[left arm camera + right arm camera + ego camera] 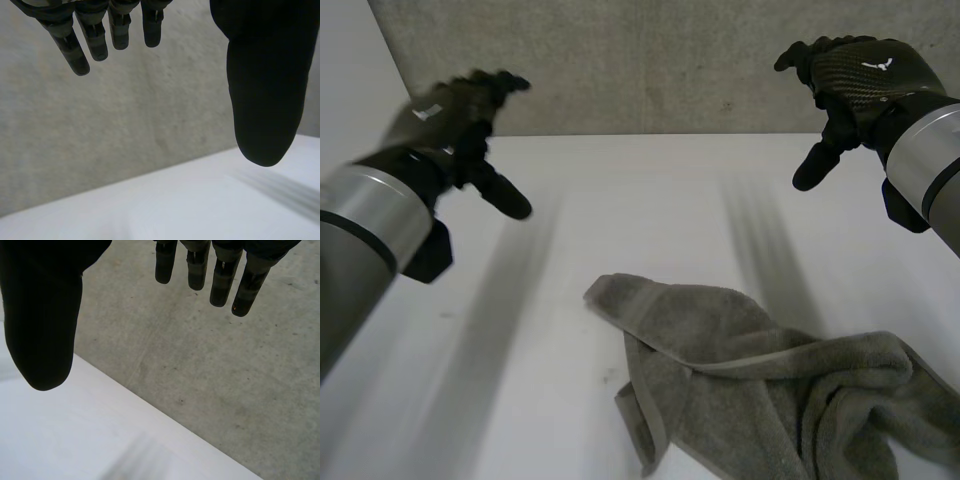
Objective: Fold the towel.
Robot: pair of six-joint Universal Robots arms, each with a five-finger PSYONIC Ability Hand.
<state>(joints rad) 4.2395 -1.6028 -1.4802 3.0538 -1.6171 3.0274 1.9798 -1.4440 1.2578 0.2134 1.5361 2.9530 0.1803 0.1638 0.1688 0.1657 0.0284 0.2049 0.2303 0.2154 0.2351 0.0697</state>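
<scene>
Towel: grey terry-cloth towel (770,390), crumpled in a loose heap, with one hemmed corner lying flatter than the rest. No fold is visible.
Progress: judged to be at the very start. Spreading flat and every fold are outstanding.
Left hand: black left hand (455,115), raised well apart from the towel on its flatter-corner side. Fingers are straight and clear of the thumb, and it holds nothing.
Right hand: black right hand (850,75), raised beyond the towel's heaped side and well apart from it. Fingers are relaxed and it is empty.
Worktop: white flat worktop (620,190), carrying the towel.
Room: rough grey concrete wall (620,60), beyond the towel at the worktop's far edge.
</scene>
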